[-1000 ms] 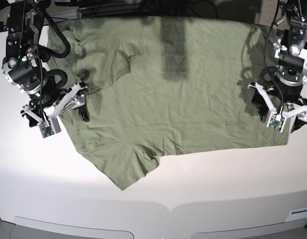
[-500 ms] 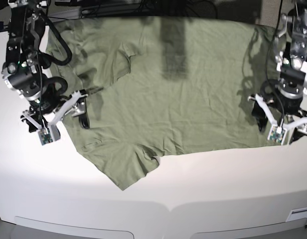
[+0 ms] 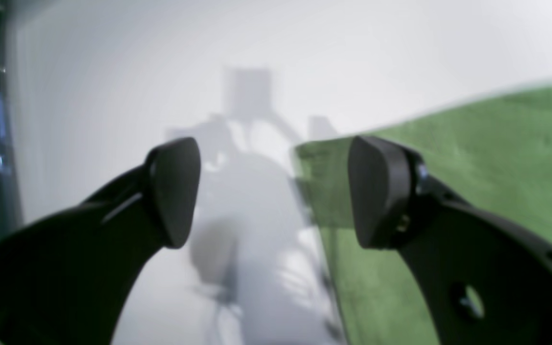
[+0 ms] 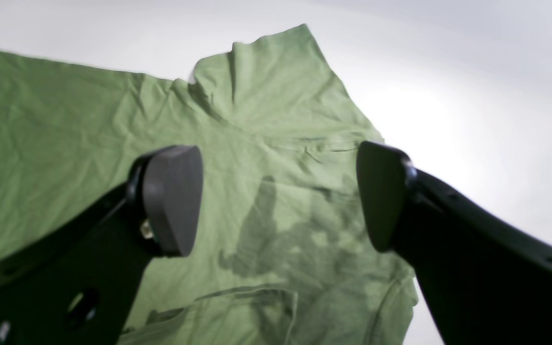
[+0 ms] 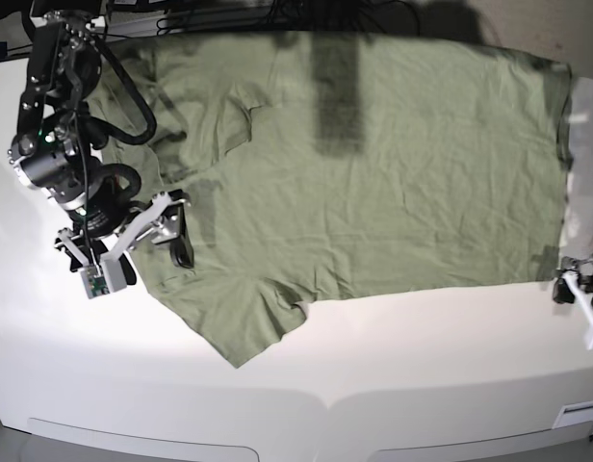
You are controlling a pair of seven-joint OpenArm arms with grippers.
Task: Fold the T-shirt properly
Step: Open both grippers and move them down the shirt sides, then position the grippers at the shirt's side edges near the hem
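Note:
The sage-green T-shirt [image 5: 373, 164] lies spread flat and wrinkled on the white table [image 5: 393, 366]. One sleeve [image 5: 244, 327] points toward the front and the other [image 5: 195, 106] is folded in at the back left. My right gripper [image 5: 152, 260] is open over the shirt's left edge. In the right wrist view it [image 4: 276, 196] hovers above the cloth [image 4: 266, 105] and holds nothing. My left gripper [image 5: 578, 289] is at the far right edge of the base view. In the left wrist view it [image 3: 276, 191] is open beside the shirt's corner [image 3: 472, 153].
Black cables and equipment [image 5: 229, 14] line the table's back edge. The right arm's body and cable loop [image 5: 65, 135] stand over the shirt's left side. A dark shadow band [image 5: 335, 96] crosses the shirt. Panel seams [image 5: 325, 404] run along the table's front.
The left arm has swung right and forward, off the shirt's right side to the frame edge. The right gripper has moved forward and right, over the shirt's left edge. Both stayed open.

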